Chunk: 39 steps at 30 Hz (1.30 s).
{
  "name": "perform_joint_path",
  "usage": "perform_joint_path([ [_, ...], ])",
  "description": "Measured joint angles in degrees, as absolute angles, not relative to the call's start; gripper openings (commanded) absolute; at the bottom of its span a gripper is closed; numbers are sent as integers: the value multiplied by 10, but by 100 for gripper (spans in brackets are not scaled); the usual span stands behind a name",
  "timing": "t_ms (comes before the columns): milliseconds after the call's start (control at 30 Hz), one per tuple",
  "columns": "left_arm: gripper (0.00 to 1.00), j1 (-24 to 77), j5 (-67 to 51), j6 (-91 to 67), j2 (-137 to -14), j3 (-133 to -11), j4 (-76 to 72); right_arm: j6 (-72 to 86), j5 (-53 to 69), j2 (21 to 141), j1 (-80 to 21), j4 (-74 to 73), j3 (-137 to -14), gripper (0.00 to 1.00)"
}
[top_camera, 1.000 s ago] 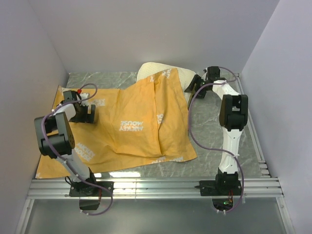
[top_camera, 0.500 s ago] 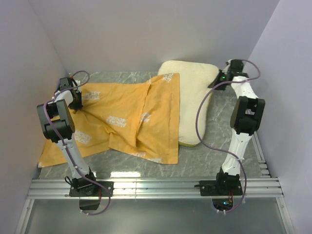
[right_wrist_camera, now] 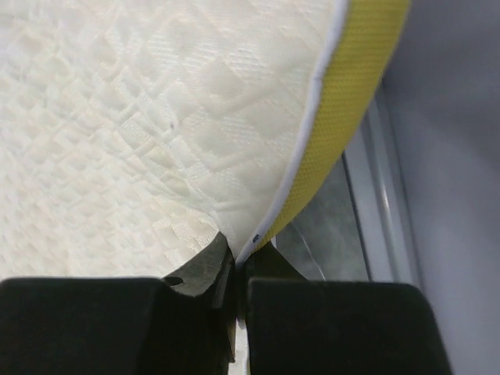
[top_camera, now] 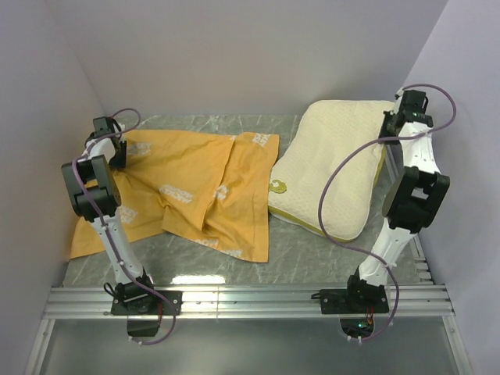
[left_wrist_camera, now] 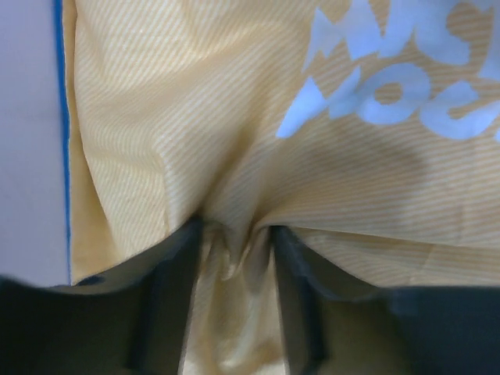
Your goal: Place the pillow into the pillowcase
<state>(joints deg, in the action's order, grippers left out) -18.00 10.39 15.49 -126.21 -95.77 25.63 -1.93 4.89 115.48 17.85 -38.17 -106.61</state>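
A marbled grey-green table (top_camera: 328,258) boxed in by pale walls (top_camera: 250,55) carries the whole job. The pillow (top_camera: 336,168) lies on the right half, cream and quilted, with its long axis slanting from the far-right corner down towards the near middle. The right gripper (top_camera: 402,117) sits at its far-right corner. In the wrist view the jaws are pressed tight together on the pillow's rim, right where the yellow-green band (right_wrist_camera: 344,133) meets the white top. Left of the pillow lies the pillowcase (top_camera: 195,183), spread rumpled with its orange-yellow side up. Its right-hand edge is just beside the pillow's lower left flank; whether they touch is hard to tell. The left gripper (top_camera: 109,144) is at the cloth's far-left corner, well apart from the pillow. Its fingers (left_wrist_camera: 168,305) are partly open around a bunched fold of the cloth, with a thin blue edge (left_wrist_camera: 62,156) showing alongside. The pillow must therefore travel leftward, free end first. The right arm is the nearer one and would push from the trailing corner. Which edge of the pillowcase is the mouth is not visible.
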Motion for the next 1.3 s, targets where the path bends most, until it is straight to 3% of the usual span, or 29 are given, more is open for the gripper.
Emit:
perform_joint_path([
  [33, 61, -182, 103, 157, -1261, -958, 256, -30, 44, 1133, 179, -387, -1047, 0],
  [167, 77, -193, 64, 170, -1253, -956, 258, -75, 37, 1035, 180, -418, -948, 0],
  [233, 83, -196, 26, 173, -1240, -947, 266, -104, 38, 988, 181, -454, -898, 30],
  [267, 85, -196, 5, 177, -1233, -941, 274, -123, 40, 967, 182, -473, -873, 57],
  [400, 88, -184, -73, 194, -1193, -917, 305, -225, 46, 906, 182, -566, -783, 88],
  [667, 89, -136, -161, 213, -1123, -913, 342, -418, 29, 774, 104, -589, -762, 96],
  [900, 90, -111, -198, 213, -1109, -897, 356, -595, 212, 730, -14, -538, -714, 100],
  [1067, 90, -103, -213, 213, -1101, -881, 374, -767, 297, 782, -89, -546, -713, 100],
  [1300, 91, -99, -227, 202, -1076, -868, 376, -908, 291, 909, -170, -524, -690, 100],
])
